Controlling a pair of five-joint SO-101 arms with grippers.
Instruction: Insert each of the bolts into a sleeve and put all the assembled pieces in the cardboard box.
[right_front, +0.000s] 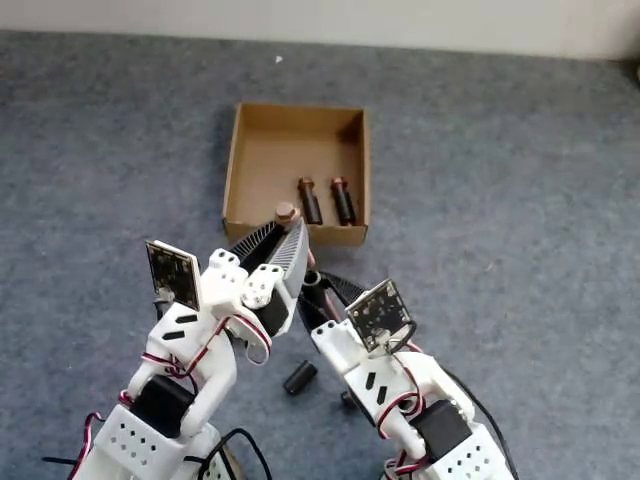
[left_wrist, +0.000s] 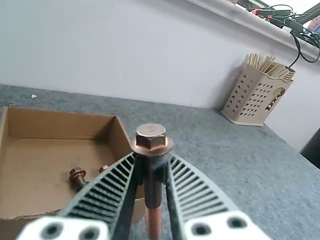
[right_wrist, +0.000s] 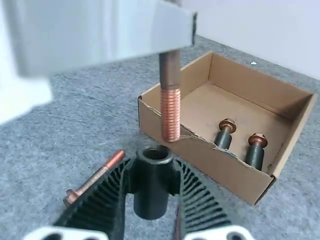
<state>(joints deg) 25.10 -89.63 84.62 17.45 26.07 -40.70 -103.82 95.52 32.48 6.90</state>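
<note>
Bolt (right_wrist: 170, 107) hung vertical, head up, threaded end pointing down just above the upright sleeve (right_wrist: 151, 182), not yet inserted. Left end effector (left_wrist: 151, 159) was clamped on the bolt, right end effector (right_wrist: 152, 169) on the sleeve. Two assembled pieces (right_front: 310, 200) lay in the cardboard box (right_front: 275, 150). A spare bolt (right_wrist: 95, 179) and a spare sleeve (right_front: 299, 378) lay on the desk (right_front: 500, 200), likely next.
</note>
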